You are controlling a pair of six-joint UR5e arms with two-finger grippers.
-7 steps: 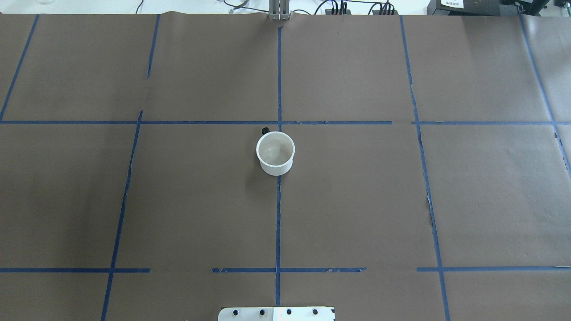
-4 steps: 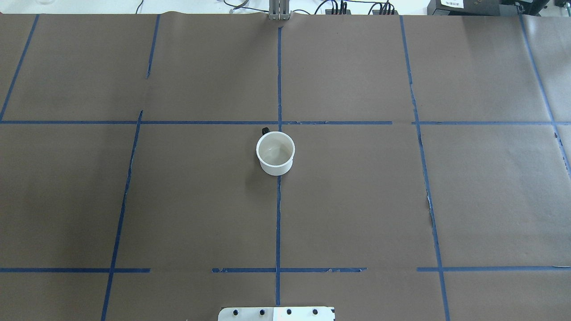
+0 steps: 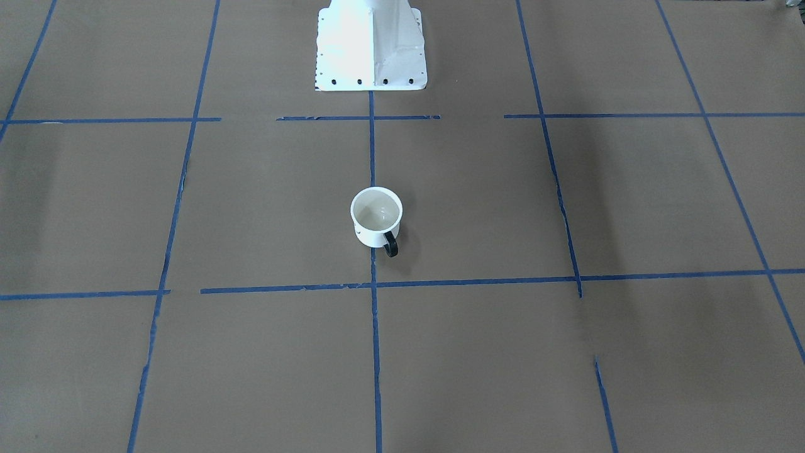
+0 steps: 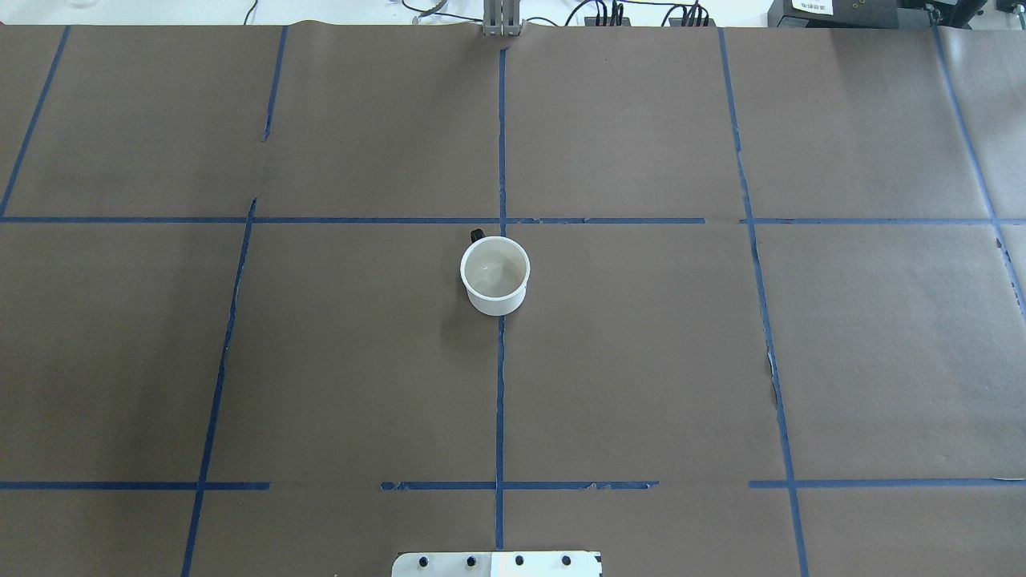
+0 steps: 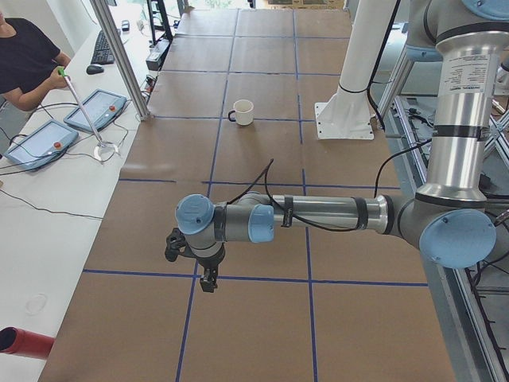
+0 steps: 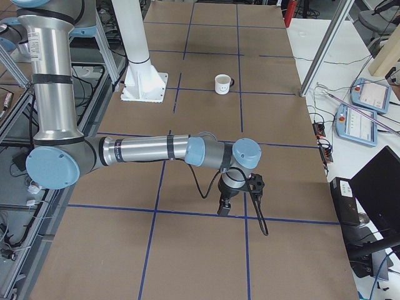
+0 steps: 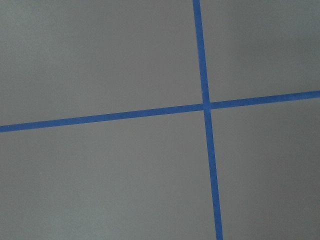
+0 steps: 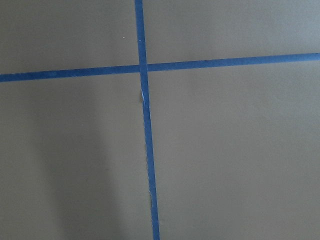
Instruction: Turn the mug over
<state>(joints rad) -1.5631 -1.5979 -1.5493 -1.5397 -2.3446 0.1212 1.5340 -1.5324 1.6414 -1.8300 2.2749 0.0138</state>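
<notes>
The white mug (image 4: 495, 276) stands upright, mouth up, at the middle of the table, its black handle on the far side. It also shows in the front-facing view (image 3: 376, 218), the left view (image 5: 242, 112) and the right view (image 6: 222, 84), where the smiley face shows. My left gripper (image 5: 207, 282) hangs over the table's left end, far from the mug. My right gripper (image 6: 224, 209) hangs over the right end, also far off. Neither shows in a view that tells open from shut. Both wrist views show only paper and tape.
Brown paper (image 4: 641, 361) with blue tape lines covers the table. The white robot base plate (image 4: 497, 564) sits at the near edge. A person (image 5: 24, 60) sits at a side table with control pendants (image 5: 40, 143). The pendants (image 6: 359, 122) lie beyond the far edge.
</notes>
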